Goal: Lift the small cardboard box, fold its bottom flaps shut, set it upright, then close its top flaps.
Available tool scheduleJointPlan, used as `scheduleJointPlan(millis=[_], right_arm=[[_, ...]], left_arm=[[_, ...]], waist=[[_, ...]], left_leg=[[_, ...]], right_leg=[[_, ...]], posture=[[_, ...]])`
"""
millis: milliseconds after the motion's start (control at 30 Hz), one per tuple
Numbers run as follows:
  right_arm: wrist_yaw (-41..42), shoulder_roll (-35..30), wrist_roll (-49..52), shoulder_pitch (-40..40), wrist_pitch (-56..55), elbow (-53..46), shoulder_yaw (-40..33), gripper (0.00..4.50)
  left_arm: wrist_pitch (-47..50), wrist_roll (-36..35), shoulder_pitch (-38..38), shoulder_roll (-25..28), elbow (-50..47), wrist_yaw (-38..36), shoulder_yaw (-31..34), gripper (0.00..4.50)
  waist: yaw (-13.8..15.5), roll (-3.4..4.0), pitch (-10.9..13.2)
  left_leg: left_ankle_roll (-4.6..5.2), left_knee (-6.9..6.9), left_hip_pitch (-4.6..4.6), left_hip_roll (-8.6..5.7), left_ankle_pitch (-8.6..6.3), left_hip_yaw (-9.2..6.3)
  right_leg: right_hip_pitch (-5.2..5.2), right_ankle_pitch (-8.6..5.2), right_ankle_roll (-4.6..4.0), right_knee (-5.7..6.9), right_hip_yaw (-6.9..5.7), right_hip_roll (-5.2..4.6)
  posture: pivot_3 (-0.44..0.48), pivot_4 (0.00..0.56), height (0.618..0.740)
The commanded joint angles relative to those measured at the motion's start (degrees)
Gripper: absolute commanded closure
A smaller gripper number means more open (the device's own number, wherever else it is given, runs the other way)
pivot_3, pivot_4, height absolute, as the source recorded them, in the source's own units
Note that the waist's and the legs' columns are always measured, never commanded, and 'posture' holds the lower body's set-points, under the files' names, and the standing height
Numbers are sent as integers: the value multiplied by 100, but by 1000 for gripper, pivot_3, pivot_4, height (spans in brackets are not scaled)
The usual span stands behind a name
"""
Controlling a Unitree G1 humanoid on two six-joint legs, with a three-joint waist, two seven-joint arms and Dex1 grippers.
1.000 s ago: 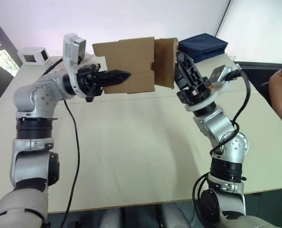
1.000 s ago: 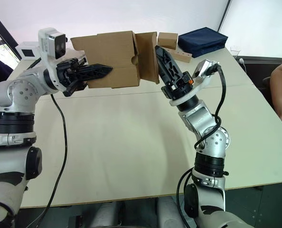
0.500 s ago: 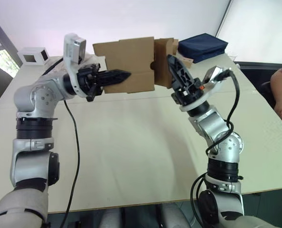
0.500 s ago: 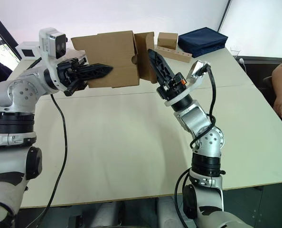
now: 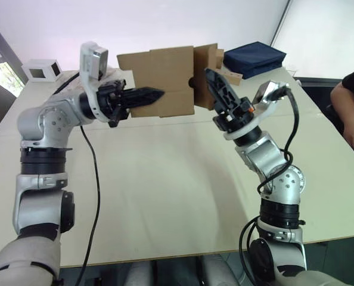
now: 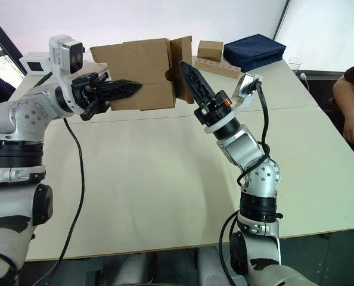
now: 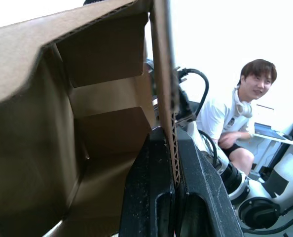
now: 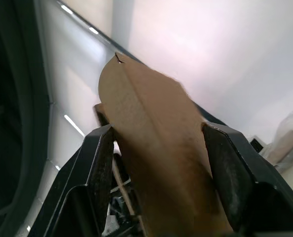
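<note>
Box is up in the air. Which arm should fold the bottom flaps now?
Right. The left gripper is clamped on a wall of the small cardboard box, holding it aloft; the right gripper sits open around an end flap.

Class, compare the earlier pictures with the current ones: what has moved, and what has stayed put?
The right pincer swung leftward across the end flap of the small cardboard box, fingers open around it. The left pincer stays clamped on the box wall, holding it aloft as before.

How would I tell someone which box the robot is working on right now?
Look above the far half of the pale table: the small cardboard box hangs in the air, pinched by the left gripper, its end flap between the right gripper fingers. Plain brown, flaps open; the white box sits on the table.
</note>
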Motion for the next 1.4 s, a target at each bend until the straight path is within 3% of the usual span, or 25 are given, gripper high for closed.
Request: scheduleJointPlan(millis=[33, 167, 500, 867, 900, 967, 1400], right_arm=[[263, -108, 34, -52, 121, -368, 175, 1629], [384, -206, -158, -34, 6, -242, 103, 1629], [270, 2, 507, 14, 9, -61, -184, 1629], [154, 41, 5, 25, -204, 69, -127, 1629], [148, 61, -5, 25, -221, 63, -135, 2177], [136, 90, -18, 35, -232, 44, -136, 2718], [85, 152, -486, -13, -367, 62, 59, 2718]], left_arm=[[-67, -28, -102, 25, -76, -9, 68, 4500], [-81, -16, -87, 4, -78, 3, 67, 4500], [-61, -50, -20, 1, -160, 68, 93, 4500], [-48, -64, -48, -21, -130, 72, 76, 4500], [-46, -64, -50, -22, -131, 68, 74, 4500], [-43, -62, -41, -18, -149, 60, 67, 4500], [-29, -57, -52, -14, -123, 64, 71, 4500]], waist=[[3, 0, 0], [2, 0, 0], [3, 0, 0], [3, 0, 0], [3, 0, 0], [1, 0, 0], [2, 0, 0]], left_leg=[[0, 0, 0, 0, 0, 0], [0, 0, 0, 0, 0, 0], [0, 0, 0, 0, 0, 0], [0, 0, 0, 0, 0, 0], [0, 0, 0, 0, 0, 0], [0, 0, 0, 0, 0, 1], [0, 0, 0, 0, 0, 0]], right_leg=[[0, 0, 0, 0, 0, 0], [0, 0, 0, 0, 0, 0], [0, 0, 0, 0, 0, -1], [0, 0, 0, 0, 0, 0], [0, 0, 0, 0, 0, 0], [0, 0, 0, 0, 0, 0], [0, 0, 0, 0, 0, 0]], posture=[[0, 150, 740], [0, 150, 740], [0, 150, 740], [0, 150, 740], [0, 150, 740], [0, 150, 740], [0, 150, 740]])
